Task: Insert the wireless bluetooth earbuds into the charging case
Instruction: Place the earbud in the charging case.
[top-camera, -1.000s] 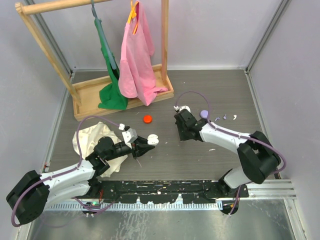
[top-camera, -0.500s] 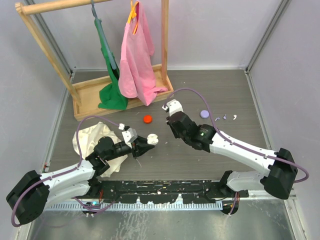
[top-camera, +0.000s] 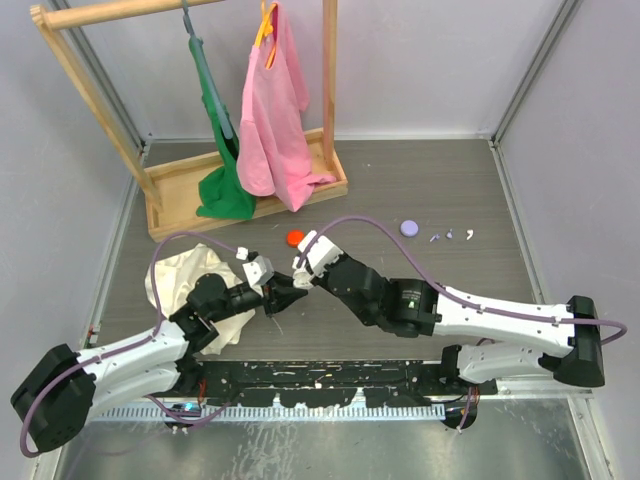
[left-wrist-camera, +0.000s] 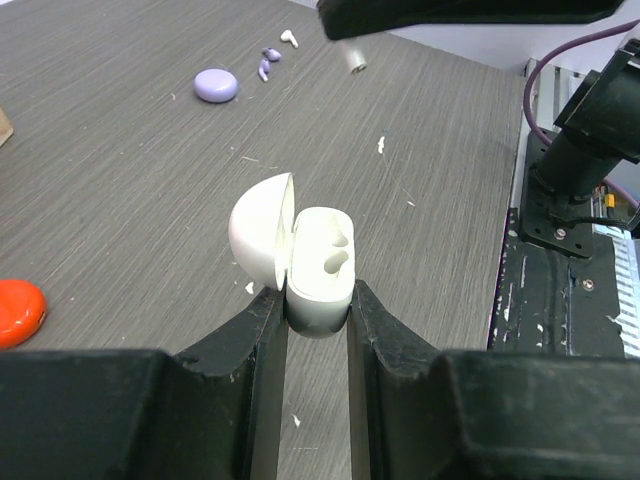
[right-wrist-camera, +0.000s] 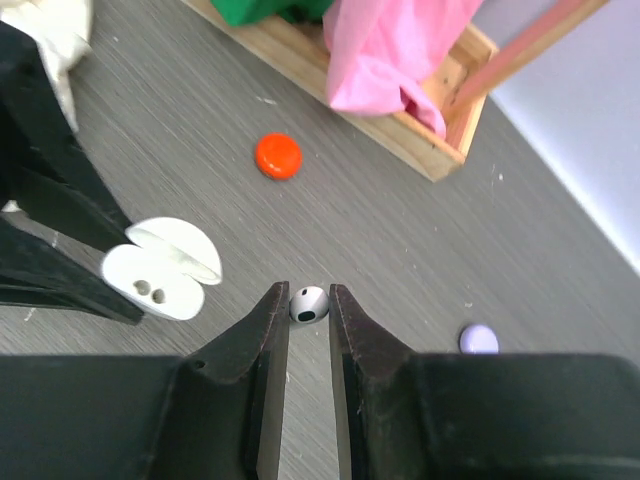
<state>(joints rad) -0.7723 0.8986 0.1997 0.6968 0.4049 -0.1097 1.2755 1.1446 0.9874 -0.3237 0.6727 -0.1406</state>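
grey wood-grain table (top-camera: 430, 180) below — my left gripper (left-wrist-camera: 318, 300) is clamped on the open white charging case (left-wrist-camera: 322, 262), lid (left-wrist-camera: 258, 225) tipped back, both sockets (left-wrist-camera: 335, 258) empty. my right gripper (right-wrist-camera: 308, 298) pinches one earbud (right-wrist-camera: 309, 304) at its tips, near the case — i'd centre it over a socket, lower gently, and let go only once seated.

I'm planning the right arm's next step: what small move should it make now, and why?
Probably ease the right gripper sideways toward the charging case until its earbud is over a socket. The earbud is gripped at the tips, the left gripper holds the case with its lid up, both sockets look empty, and a gap separates earbud from case.
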